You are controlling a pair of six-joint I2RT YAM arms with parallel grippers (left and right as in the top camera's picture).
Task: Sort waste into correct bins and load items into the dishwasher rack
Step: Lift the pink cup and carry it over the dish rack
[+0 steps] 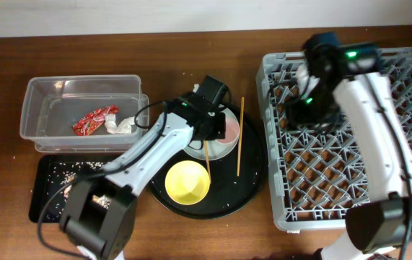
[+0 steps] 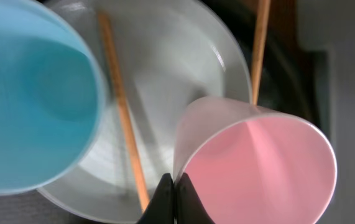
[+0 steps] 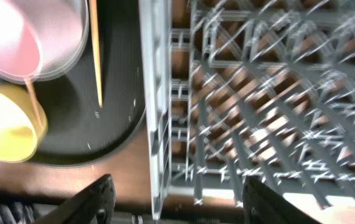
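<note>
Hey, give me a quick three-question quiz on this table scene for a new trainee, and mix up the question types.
1. True or false: the red wrapper lies inside the clear tub.
2. Which arm's claw stands wide open? A) left B) right
3. Fill in: the yellow bowl sits on the round black ____.
Key: 1 true; 2 B, the right claw; 3 round black tray.
</note>
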